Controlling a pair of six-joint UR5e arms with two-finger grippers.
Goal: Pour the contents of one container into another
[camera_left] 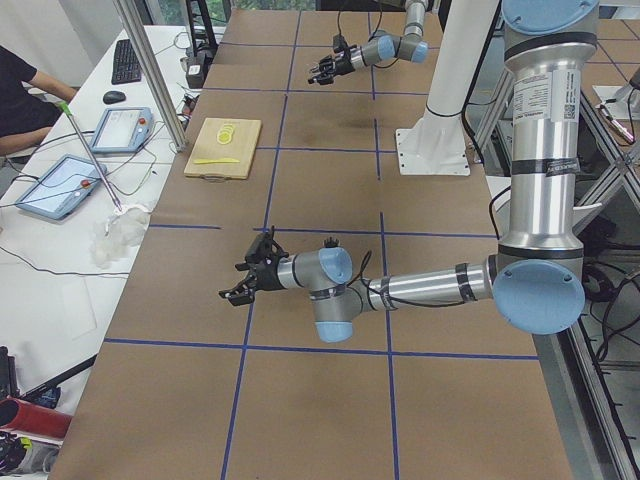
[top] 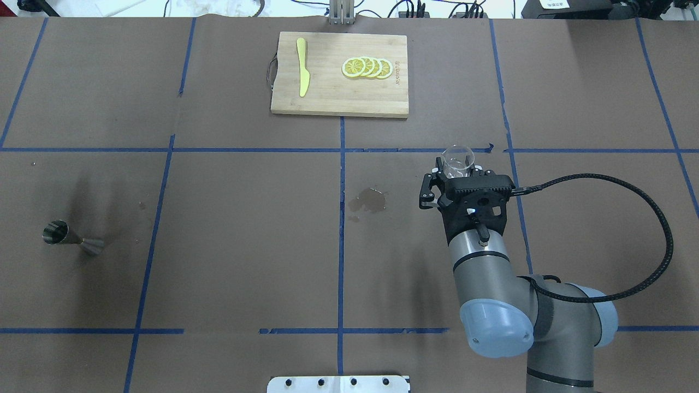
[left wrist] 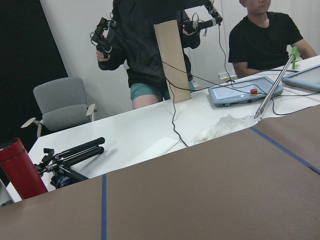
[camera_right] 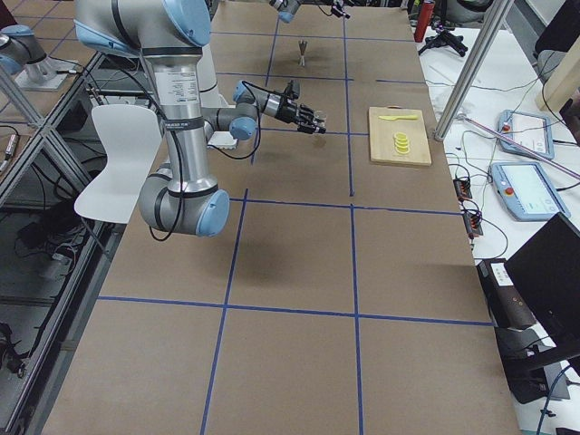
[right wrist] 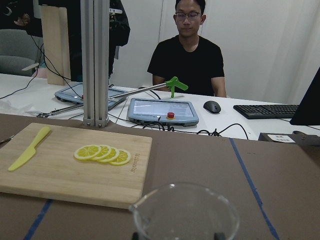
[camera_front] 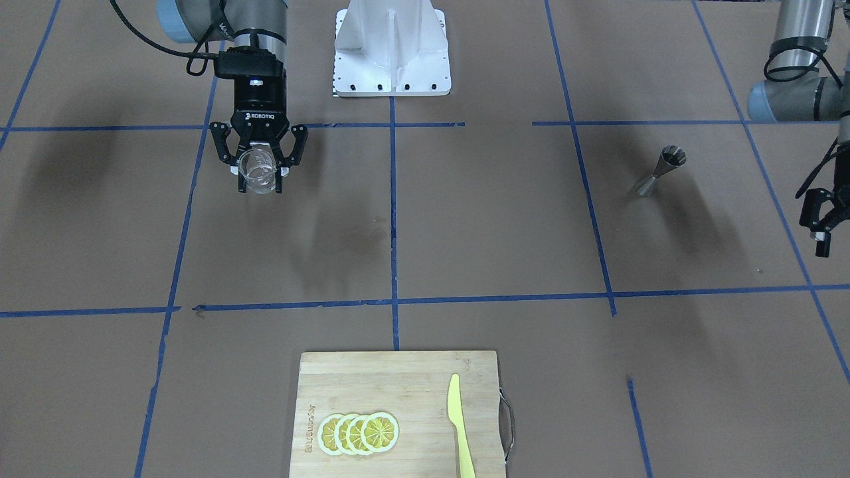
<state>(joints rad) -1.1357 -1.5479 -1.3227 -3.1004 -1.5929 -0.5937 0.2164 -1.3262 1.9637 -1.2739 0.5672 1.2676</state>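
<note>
The clear glass cup [camera_front: 257,169] sits upright between the fingers of my right gripper [camera_front: 259,188], which is shut on it and holds it well off the table. The overhead view shows the cup [top: 457,157] just ahead of the wrist, and its rim [right wrist: 185,212] fills the bottom of the right wrist view. I cannot tell whether it holds anything. The steel jigger [camera_front: 659,174] stands upright far across the table [top: 71,237], alone. My left gripper [camera_front: 827,229] hangs open beside the jigger, at the frame edge, with nothing in it.
A wooden cutting board [top: 338,103] lies at the far middle edge with lemon slices [top: 367,67] and a yellow knife [top: 302,73]. A dark stain [top: 371,201] marks the table centre. The white robot base [camera_front: 392,53] stands at the near edge. One operator stands and another sits beyond the table.
</note>
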